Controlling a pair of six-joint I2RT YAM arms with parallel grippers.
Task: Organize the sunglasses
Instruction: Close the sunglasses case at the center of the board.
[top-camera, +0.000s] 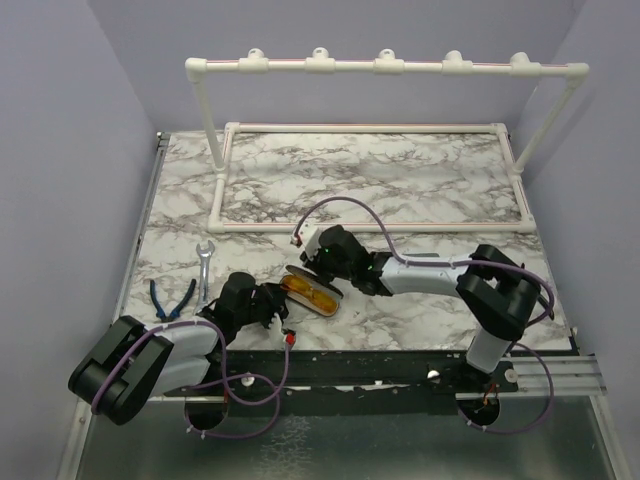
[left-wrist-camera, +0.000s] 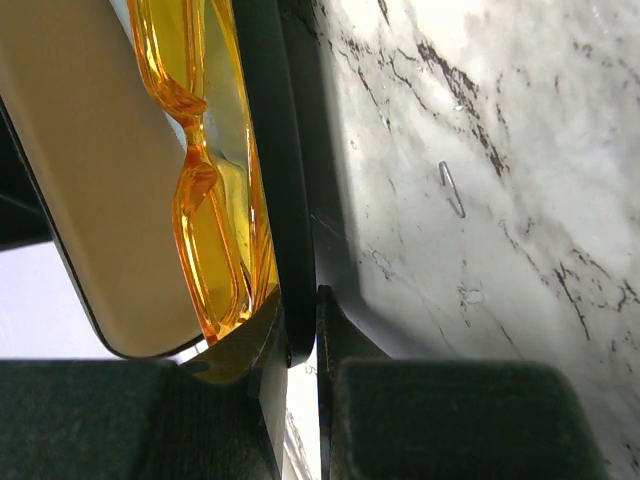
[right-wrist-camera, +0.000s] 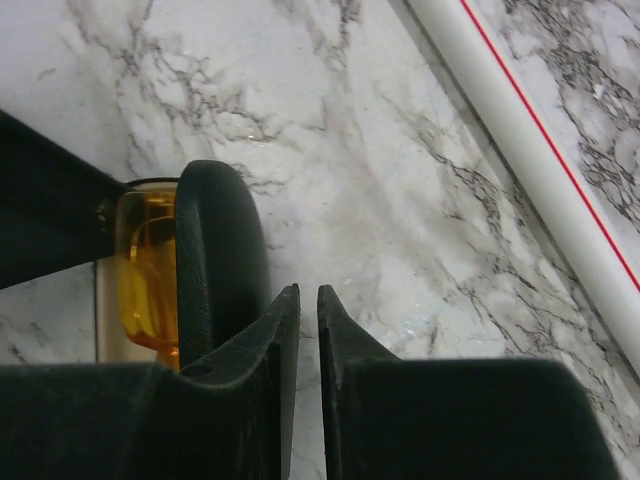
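A pair of sunglasses (top-camera: 312, 291) with a translucent yellow-orange frame lies inside an open black oval case (top-camera: 330, 303) near the table's front middle. The left wrist view shows the sunglasses (left-wrist-camera: 200, 200) against the case's cream lining (left-wrist-camera: 90, 200). My left gripper (left-wrist-camera: 302, 335) is shut on the case's black rim (left-wrist-camera: 275, 150), at its near-left end (top-camera: 285, 303). My right gripper (right-wrist-camera: 308, 300) stands at the case's far end (top-camera: 308, 268). Its fingers are almost together with only marble in the slit, and the case's black edge (right-wrist-camera: 220, 260) is just to their left.
A silver wrench (top-camera: 204, 268) and blue-handled pliers (top-camera: 172, 298) lie at the front left. A white pipe frame (top-camera: 370, 228) lies across the table's back half, with a pipe rack (top-camera: 385, 66) above it. That pipe (right-wrist-camera: 530, 150) passes behind my right gripper.
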